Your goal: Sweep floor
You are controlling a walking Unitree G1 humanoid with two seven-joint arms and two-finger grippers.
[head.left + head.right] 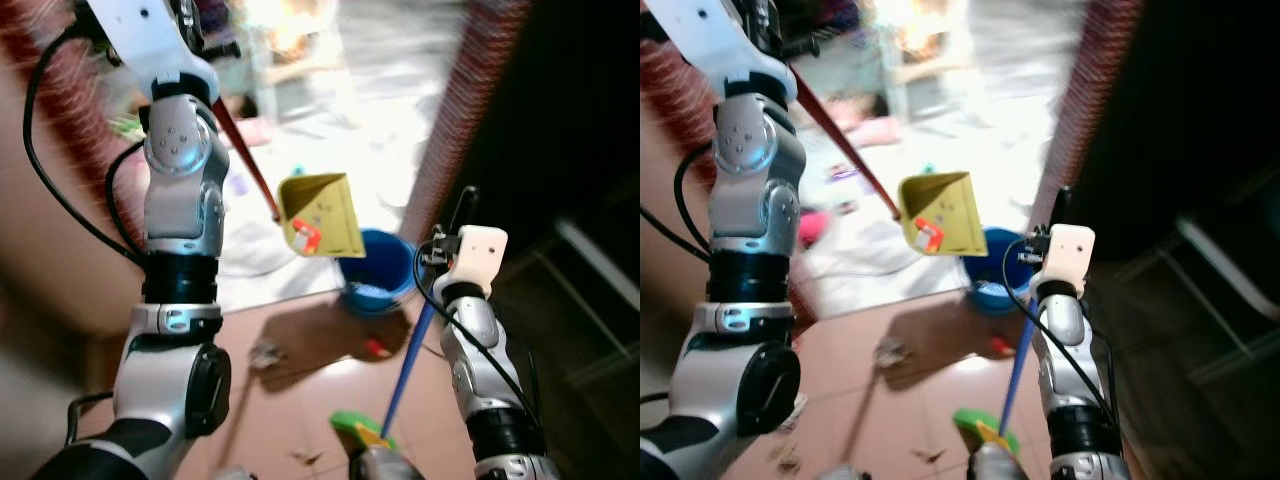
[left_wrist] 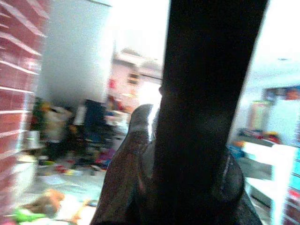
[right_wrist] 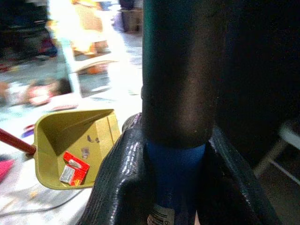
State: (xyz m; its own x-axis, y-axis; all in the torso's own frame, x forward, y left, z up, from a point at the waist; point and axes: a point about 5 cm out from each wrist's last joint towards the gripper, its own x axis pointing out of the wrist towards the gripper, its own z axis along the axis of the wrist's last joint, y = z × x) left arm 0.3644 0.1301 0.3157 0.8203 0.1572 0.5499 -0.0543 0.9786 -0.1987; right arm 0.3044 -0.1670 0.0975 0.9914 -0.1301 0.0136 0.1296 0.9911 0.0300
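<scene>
A yellow dustpan (image 1: 322,213) hangs in the air on a long red handle (image 1: 247,160), with a red wrapper (image 1: 305,238) lying in it. My raised left gripper (image 2: 187,154) is shut on that handle, seen as a dark bar in the left wrist view. Just behind and below the pan stands a blue bucket (image 1: 382,268). My right gripper (image 3: 176,154) is shut on the blue broom handle (image 1: 410,360), whose green head (image 1: 352,428) rests on the tiled floor close to me. The right wrist view also looks down on the dustpan (image 3: 77,140).
Scraps lie on the reddish tiles: a grey clump (image 1: 265,352), a red piece (image 1: 378,348) and crumbs (image 1: 305,458). A brick wall edge (image 1: 455,130) and a dark area are on the right. Cluttered pale floor with cloths and toys (image 1: 245,130) stretches ahead.
</scene>
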